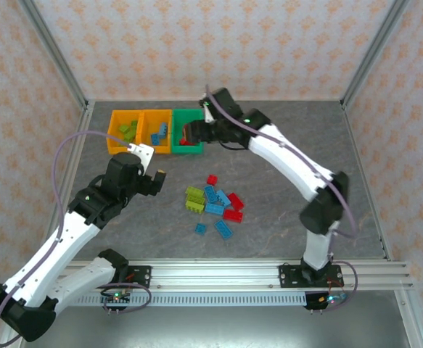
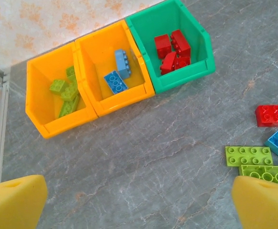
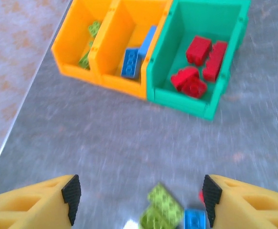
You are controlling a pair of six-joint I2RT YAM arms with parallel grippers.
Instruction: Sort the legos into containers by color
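Fingers (image 2: 15,202) of left gripper (image 2: 139,202) and right gripper (image 3: 139,195) stand apart.

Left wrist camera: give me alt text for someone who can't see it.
Three bins in a row on a grey table: left orange bin with lime green legos, middle orange bin with blue legos, green bin with red legos. Loose legos lie at right; the left gripper, open, shows yellow fingers in the bottom corners.
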